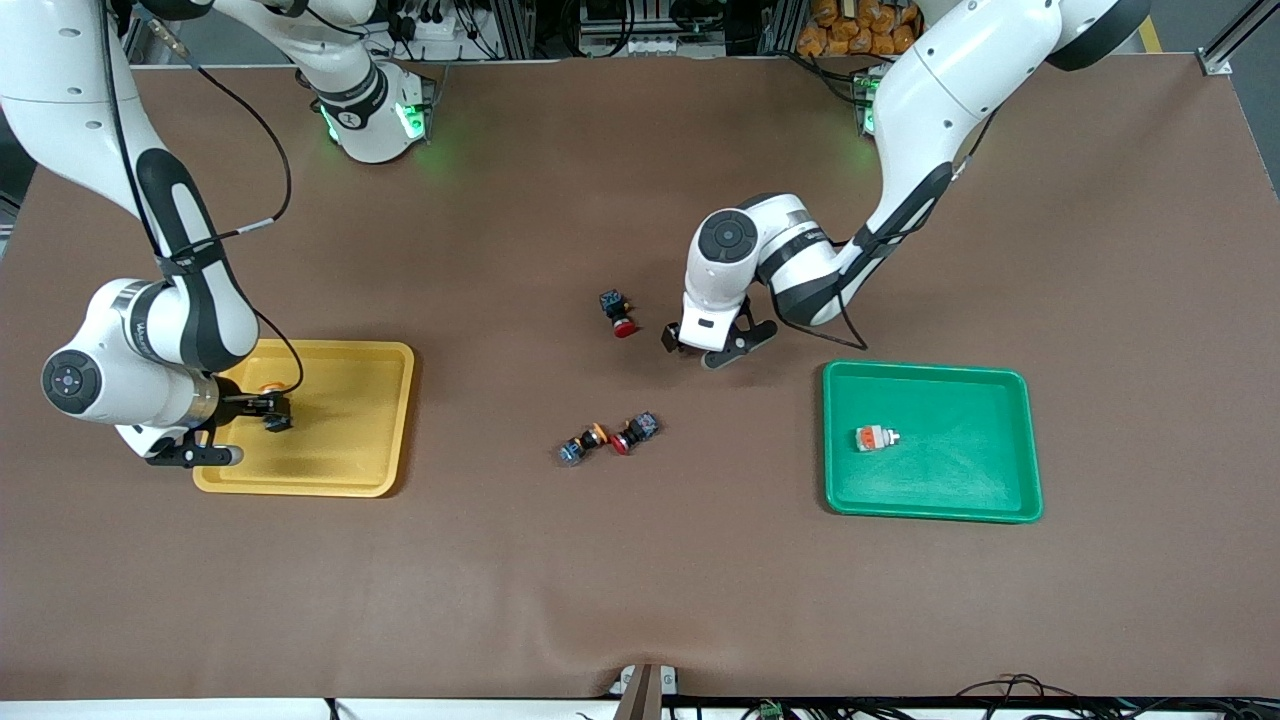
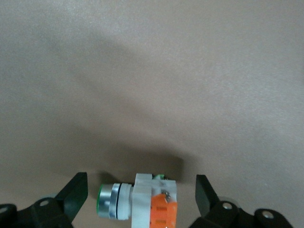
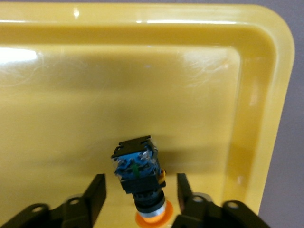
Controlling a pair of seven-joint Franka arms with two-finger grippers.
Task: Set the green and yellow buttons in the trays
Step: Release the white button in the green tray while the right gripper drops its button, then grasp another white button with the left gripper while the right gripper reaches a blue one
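Observation:
My left gripper [image 1: 706, 346] is low over the mat between the red-capped button and the green tray [image 1: 1000, 385]. In the left wrist view it [image 2: 141, 184] is open, with a white-grey button [image 2: 142, 202] with an orange band lying on the mat between its fingers, touching neither. The front view hides this button. Another white-grey button [image 1: 875, 438] lies in the green tray. My right gripper [image 1: 264, 407] is over the yellow tray [image 1: 380, 420]. It [image 3: 141, 183] is open around a dark button with an orange-yellow cap [image 3: 138, 171] that lies in that tray [image 3: 190, 95]. A second orange-yellow button [image 1: 585, 444] lies mid-table.
Two red-capped dark buttons lie on the brown mat: one [image 1: 619, 313] beside my left gripper, toward the right arm's end, and one [image 1: 636, 431] touching the mid-table orange-yellow button. The mat's edge nearest the front camera has a grey-brown and white clamp [image 1: 645, 690].

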